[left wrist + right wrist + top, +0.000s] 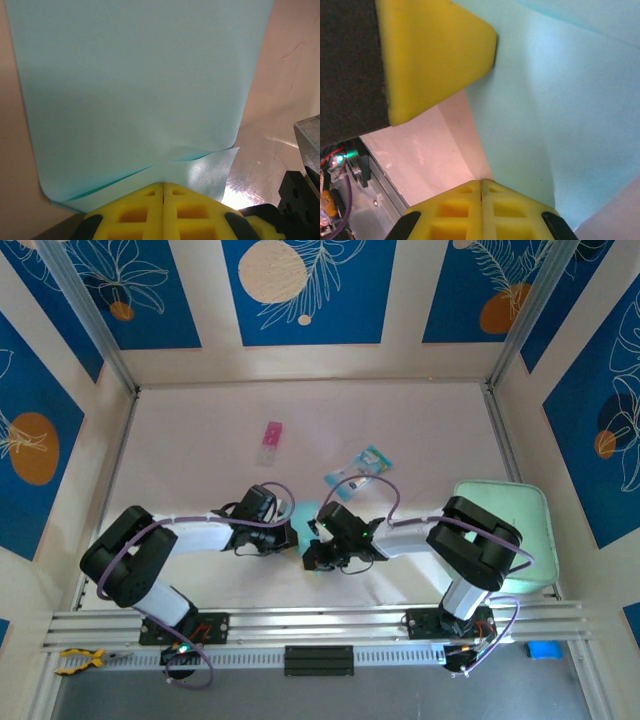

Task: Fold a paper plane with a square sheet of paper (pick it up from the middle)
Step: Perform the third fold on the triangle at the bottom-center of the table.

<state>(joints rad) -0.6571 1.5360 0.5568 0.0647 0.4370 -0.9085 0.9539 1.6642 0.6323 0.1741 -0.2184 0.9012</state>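
Note:
The square sheet of paper (135, 90), light blue, lies folded on the table with one layer lapped over another. It shows as a small cyan patch (304, 512) between the two grippers. My left gripper (163, 186) is shut, its yellow tips resting on the lower layer right at the upper layer's edge. It sits near the table's middle (287, 536). My right gripper (481, 182) is shut too, its tips down at the sheet's (555, 110) side edge where paper meets table, just right of the left one (318, 558). The left gripper's yellow finger (435, 55) touches the paper at upper left. No paper plane shape shows.
A teal-and-clear packet (360, 468) and a pink packet (270, 443) lie farther back. A mint-green tray (510, 530) sits at the right, behind the right arm. The metal rail (320, 622) runs along the near edge.

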